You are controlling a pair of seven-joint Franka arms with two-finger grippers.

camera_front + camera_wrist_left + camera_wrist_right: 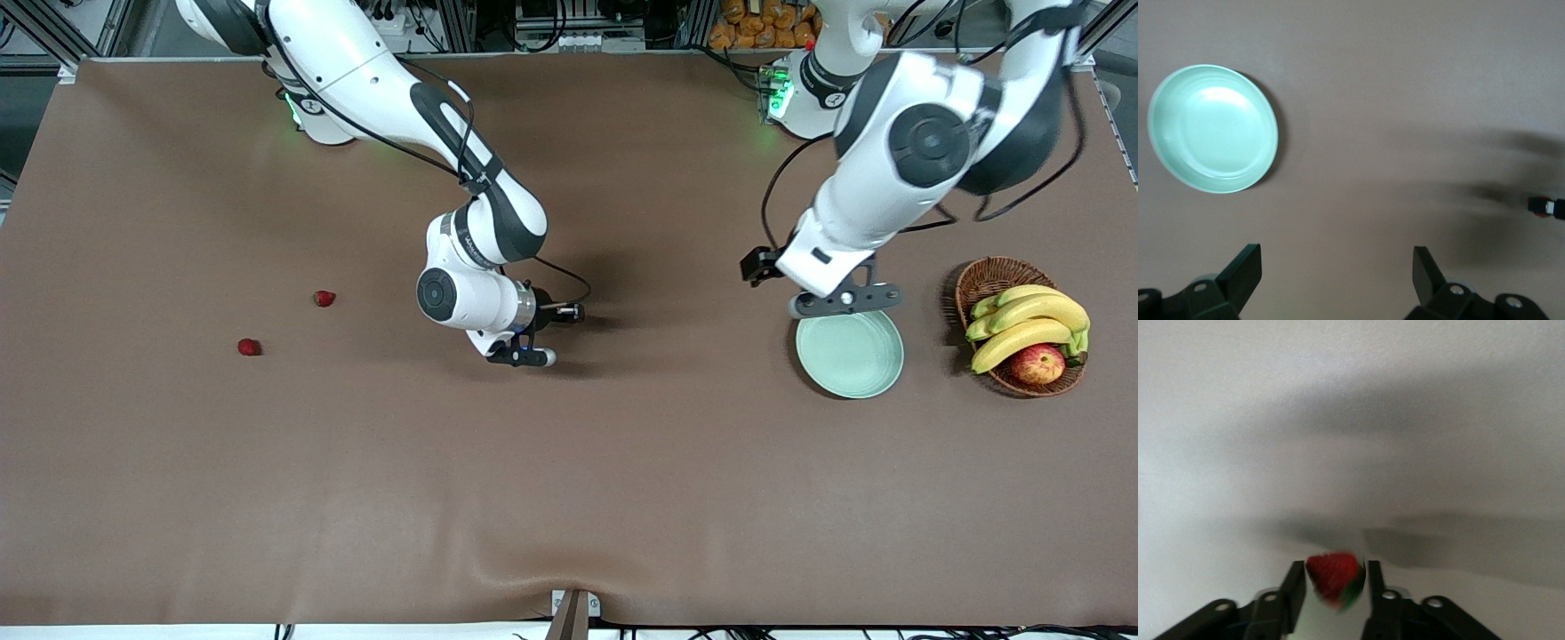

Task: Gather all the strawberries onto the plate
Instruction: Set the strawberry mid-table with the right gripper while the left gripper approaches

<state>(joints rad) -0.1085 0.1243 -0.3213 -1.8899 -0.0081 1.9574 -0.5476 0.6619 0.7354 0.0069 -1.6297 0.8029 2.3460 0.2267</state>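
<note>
right wrist view: strawberry (1333, 579) between jaws.

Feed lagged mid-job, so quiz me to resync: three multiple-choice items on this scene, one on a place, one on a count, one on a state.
1. Where is the plate?
A) beside the wicker basket, toward the left arm's end
B) between the loose strawberries
C) under the right gripper

2. How many strawberries lie loose on the table?
A) none
B) two
C) four

3. What is in the plate?
A) one strawberry
B) a banana
C) nothing

1 A: the plate sits beside the basket, with the open left gripper moving high above the table nearby.
2 B: two strawberries lie toward the right arm's end; the third strawberry is held by the right gripper, over the table's middle.
3 C: its bowl is bare.
</note>
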